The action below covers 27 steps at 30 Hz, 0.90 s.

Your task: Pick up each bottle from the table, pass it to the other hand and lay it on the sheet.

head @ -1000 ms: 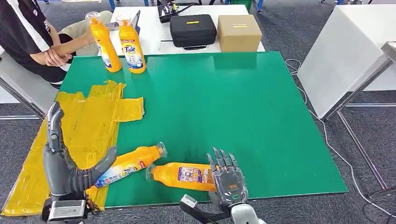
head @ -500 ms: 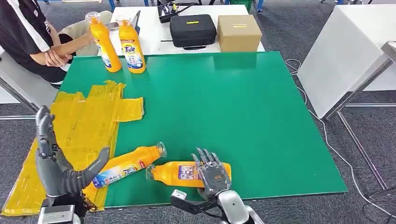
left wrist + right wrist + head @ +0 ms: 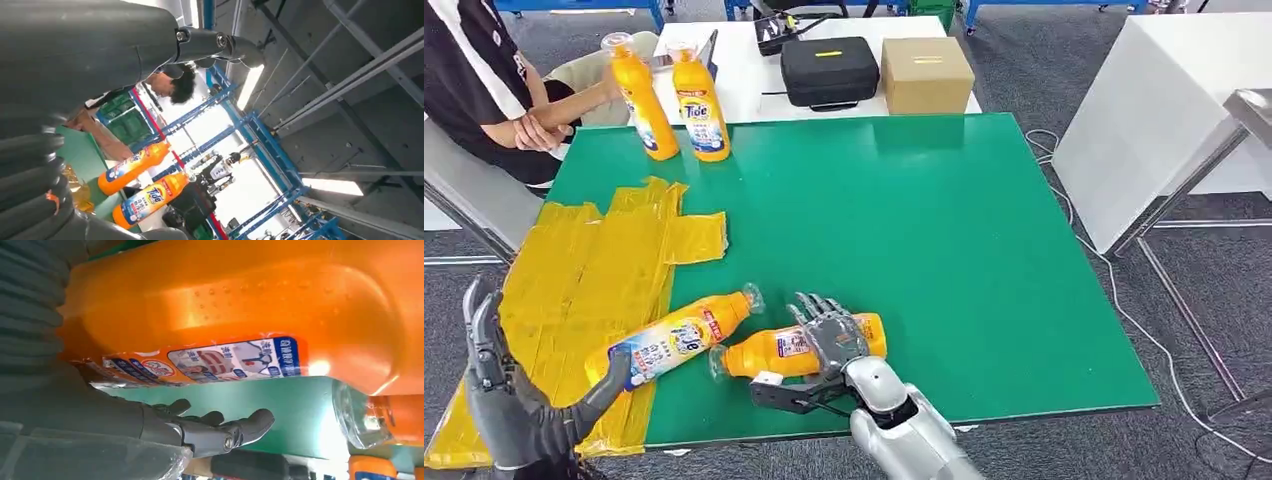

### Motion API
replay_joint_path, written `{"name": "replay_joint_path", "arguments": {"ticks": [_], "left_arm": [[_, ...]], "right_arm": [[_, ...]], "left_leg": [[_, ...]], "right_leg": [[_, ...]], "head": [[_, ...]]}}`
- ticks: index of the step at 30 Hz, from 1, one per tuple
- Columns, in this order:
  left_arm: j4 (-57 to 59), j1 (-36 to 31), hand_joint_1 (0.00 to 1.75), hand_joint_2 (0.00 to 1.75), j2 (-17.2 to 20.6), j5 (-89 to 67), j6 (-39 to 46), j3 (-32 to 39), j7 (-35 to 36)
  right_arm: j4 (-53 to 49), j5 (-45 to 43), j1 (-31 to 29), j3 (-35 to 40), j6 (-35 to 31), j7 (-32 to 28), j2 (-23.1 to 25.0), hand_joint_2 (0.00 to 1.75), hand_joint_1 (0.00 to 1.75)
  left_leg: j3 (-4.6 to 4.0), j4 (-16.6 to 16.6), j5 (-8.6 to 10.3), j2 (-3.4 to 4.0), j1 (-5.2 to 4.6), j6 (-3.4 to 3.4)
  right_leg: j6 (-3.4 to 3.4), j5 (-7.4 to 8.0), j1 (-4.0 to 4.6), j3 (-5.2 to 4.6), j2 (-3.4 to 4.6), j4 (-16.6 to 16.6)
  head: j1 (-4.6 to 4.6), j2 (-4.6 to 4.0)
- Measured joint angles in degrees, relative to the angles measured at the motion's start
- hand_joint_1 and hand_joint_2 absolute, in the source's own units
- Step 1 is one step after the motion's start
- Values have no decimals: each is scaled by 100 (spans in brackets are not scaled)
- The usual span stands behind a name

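The left hand (image 3: 519,415) was held raised beyond the near-left corner of the worktop (image 3: 944,230), palm up, fingers spread and thumb out, grasping nothing. Just ahead of it and to its right, the yellow sheet (image 3: 589,275) was spread over the worktop's left side. Across the sheet's inner edge, beyond the thumb, a labelled bottle (image 3: 674,338) was lying on its side, its base on the sheet and its clear cap pointing away toward the right hand.

Further right, a second lying bottle (image 3: 774,353) was being covered by the right hand (image 3: 832,335), whose fingers were draped over the body from above; in the right wrist view the orange body (image 3: 240,305) was seen pressed close against the palm, the fingers (image 3: 220,427) extended below it and not visibly wrapped round. The grasp was judged not yet closed, so this hand was taken as released.

For the pick to go well, the fingers would need to be curled fully round the body before any lift, the cap end left free for the receiving hand.

Far beyond both hands, two upright bottles (image 3: 674,100) were standing at the far-left edge, beside a seated person (image 3: 484,85).
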Motion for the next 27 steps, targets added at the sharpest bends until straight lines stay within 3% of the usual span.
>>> {"name": "replay_joint_path", "arguments": {"ticks": [1,2,3,20,24,27], "left_arm": [[-96,84,0,175,9,-31,-24,2,24],[-186,159,0,175,15,-63,-68,7,46],[-275,238,0,175,20,-109,-124,20,65],[-752,570,0,175,-37,-446,-439,24,280],[-830,478,0,175,-57,-651,-552,-151,507],[-837,363,0,175,-87,-526,-989,-254,588]], "right_arm": [[120,-11,-72,0,15,2,33,175,26],[232,-13,-135,2,48,20,44,175,143],[364,-7,-162,9,107,55,63,175,175],[723,175,-403,153,640,378,6,175,175],[468,135,-251,151,645,423,-172,175,175],[-16,354,71,53,649,795,-382,175,175]], "left_leg": [[6,0,-1,1,2,0],[12,0,-1,1,3,-2],[17,-1,-6,0,5,-8],[101,0,-14,-23,7,-13],[103,0,-19,-48,4,-3],[109,0,-23,-72,3,9]], "right_leg": [[-1,0,2,3,0,-1],[-2,-1,4,8,1,-2],[-5,-3,8,14,1,-3],[-16,-24,7,103,-18,-6],[-3,-37,1,117,-51,-18],[-8,-49,-1,137,-74,-29]], "head": [[0,2],[0,2],[2,2],[0,2],[-2,0],[2,0]]}}
